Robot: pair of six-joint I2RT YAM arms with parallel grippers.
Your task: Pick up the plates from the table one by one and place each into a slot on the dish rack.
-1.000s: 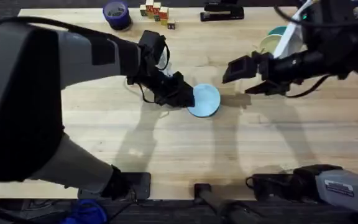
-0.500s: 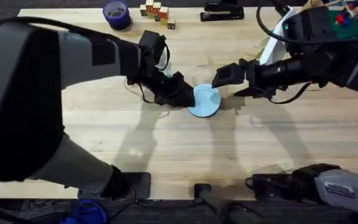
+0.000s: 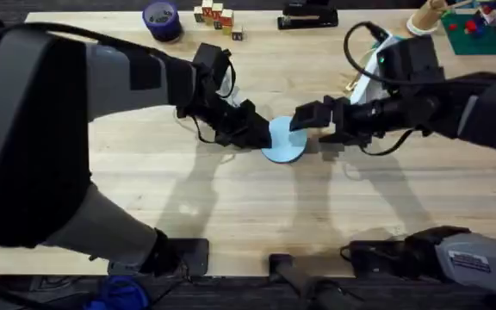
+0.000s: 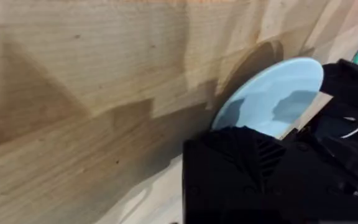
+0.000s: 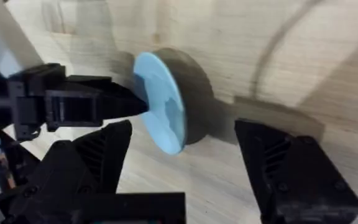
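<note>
A light blue plate (image 3: pixel 284 139) hangs tilted on edge just above the table (image 3: pixel 231 215), near its middle. My left gripper (image 3: pixel 261 133) is shut on the plate's left rim. In the left wrist view the plate (image 4: pixel 272 93) sticks out past my black finger (image 4: pixel 247 162). My right gripper (image 3: pixel 315 127) stands open at the plate's right edge, one finger on either side of it. The right wrist view shows the plate (image 5: pixel 160 106) edge-on ahead of my open right gripper (image 5: pixel 191 155), with the left gripper (image 5: pixel 73 102) clamped on its far side. My right arm hides the dish rack.
A dark blue tape roll (image 3: pixel 162 17), wooden block toys (image 3: pixel 218 15) and a black stapler (image 3: pixel 308 15) line the far edge. A green board (image 3: pixel 480 21) with small pieces sits at the far right corner. Bare wood stretches in front of the plate.
My right gripper has moved left and down from the rack side until its open fingers straddle the plate's right edge. The left gripper and plate have stayed in place.
</note>
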